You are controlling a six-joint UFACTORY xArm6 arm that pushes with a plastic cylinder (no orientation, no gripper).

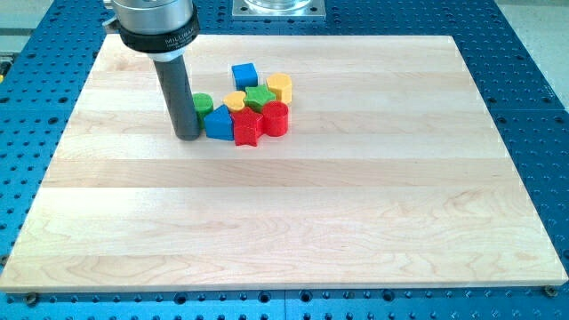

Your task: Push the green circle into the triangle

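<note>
The green circle lies on the wooden board, touching the top left of the blue triangle. My tip stands just left of the blue triangle and below left of the green circle, close to both; the rod partly hides the circle's left edge. A red star sits against the triangle's right side.
A tight cluster lies right of the triangle: a red cylinder, a green star, a yellow block, a yellow block and a blue cube. The board rests on a blue perforated table.
</note>
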